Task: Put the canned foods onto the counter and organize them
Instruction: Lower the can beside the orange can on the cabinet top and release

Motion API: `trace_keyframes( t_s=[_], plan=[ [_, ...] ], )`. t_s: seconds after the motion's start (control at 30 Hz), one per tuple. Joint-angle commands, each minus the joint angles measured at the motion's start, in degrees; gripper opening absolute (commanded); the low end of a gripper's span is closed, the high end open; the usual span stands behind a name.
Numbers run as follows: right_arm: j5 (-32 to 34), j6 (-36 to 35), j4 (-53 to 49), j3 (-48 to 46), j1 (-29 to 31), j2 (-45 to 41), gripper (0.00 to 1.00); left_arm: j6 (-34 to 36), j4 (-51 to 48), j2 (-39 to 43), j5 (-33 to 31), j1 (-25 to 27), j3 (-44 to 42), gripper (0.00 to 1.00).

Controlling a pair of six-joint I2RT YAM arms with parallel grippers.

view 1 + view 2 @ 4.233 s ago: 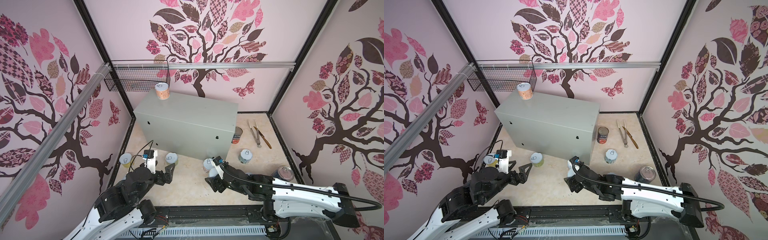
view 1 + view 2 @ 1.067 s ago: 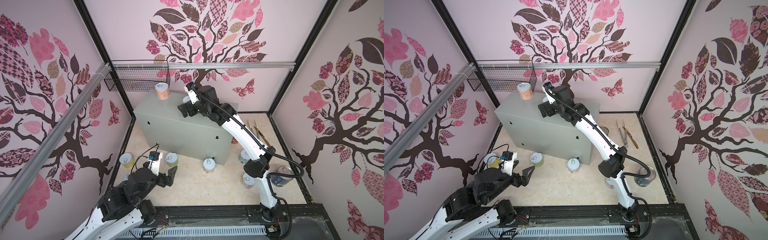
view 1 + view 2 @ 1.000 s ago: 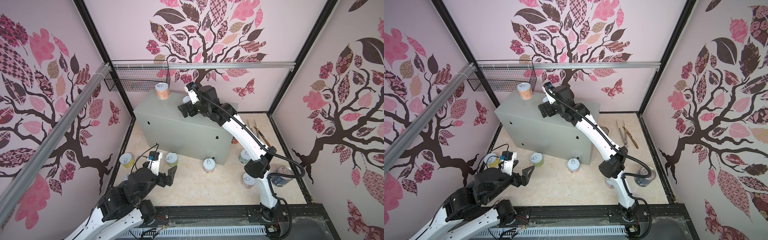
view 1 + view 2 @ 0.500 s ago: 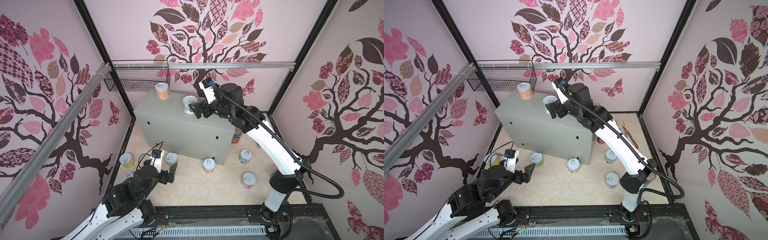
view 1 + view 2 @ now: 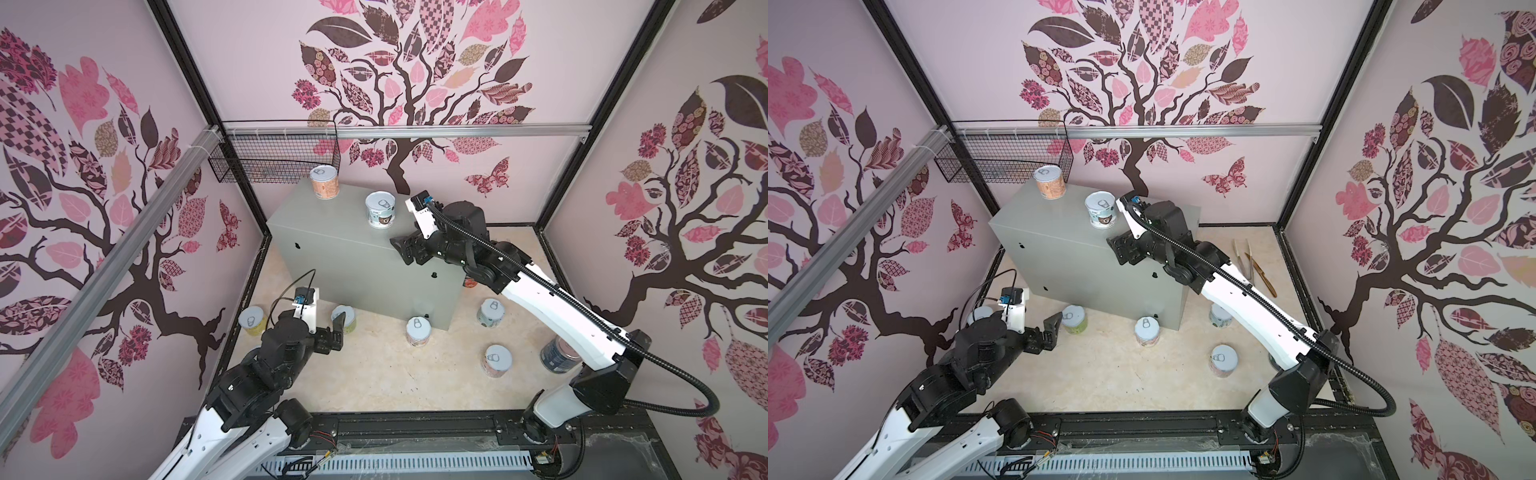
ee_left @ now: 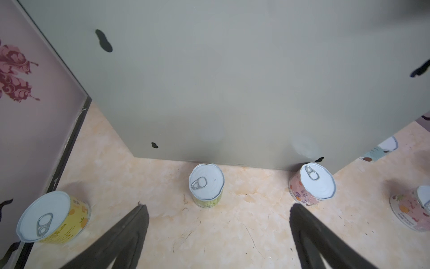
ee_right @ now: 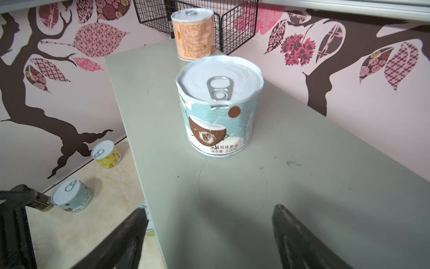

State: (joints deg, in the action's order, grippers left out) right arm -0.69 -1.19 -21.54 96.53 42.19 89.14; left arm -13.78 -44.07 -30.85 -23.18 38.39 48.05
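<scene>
The counter (image 5: 357, 257) is a large grey box, and two canned foods stand on its top: an orange can (image 5: 324, 182) at the back left and a blue coconut can (image 5: 379, 209) beside it. My right gripper (image 5: 404, 251) hovers open over the counter's front edge, a short way back from the blue can (image 7: 218, 104), holding nothing. Well above the floor, my left gripper (image 6: 218, 207) is open and empty, facing a green can (image 6: 206, 184) against the counter's base. Yellow (image 5: 252, 321), pink (image 5: 417, 331) and blue (image 5: 491, 312) cans stand on the floor.
A black wire basket (image 5: 274, 158) hangs on the back wall behind the orange can. Another pink can (image 5: 496, 359) and a tall dark can (image 5: 559, 355) stand at the right under my right arm. Wooden utensils (image 5: 1252, 266) lie at the back right.
My right gripper has let go of the blue can on the counter and drawn back toward the front right. My left gripper has crept forward toward the green can.
</scene>
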Motion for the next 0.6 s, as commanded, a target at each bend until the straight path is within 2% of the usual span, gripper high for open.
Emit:
trace_keyframes(
  t_s=[0.0, 0.3, 0.57],
  plan=[
    [-0.2, 1.4, 3.4, -0.4, -0.2, -2.6, 0.84, 0.0, 2.8, -0.1, 5.9, -1.9, 0.5, 0.98],
    [-0.2, 1.8, 4.8, 1.3, -0.1, 2.0, 0.75, -2.1, 3.9, 0.7, 6.5, -1.9, -3.3, 0.98],
    [-0.1, 2.3, 5.3, 7.7, -0.2, 8.6, 0.74, -2.0, 4.3, 0.9, 7.1, -2.0, -4.1, 0.98]
  ],
)
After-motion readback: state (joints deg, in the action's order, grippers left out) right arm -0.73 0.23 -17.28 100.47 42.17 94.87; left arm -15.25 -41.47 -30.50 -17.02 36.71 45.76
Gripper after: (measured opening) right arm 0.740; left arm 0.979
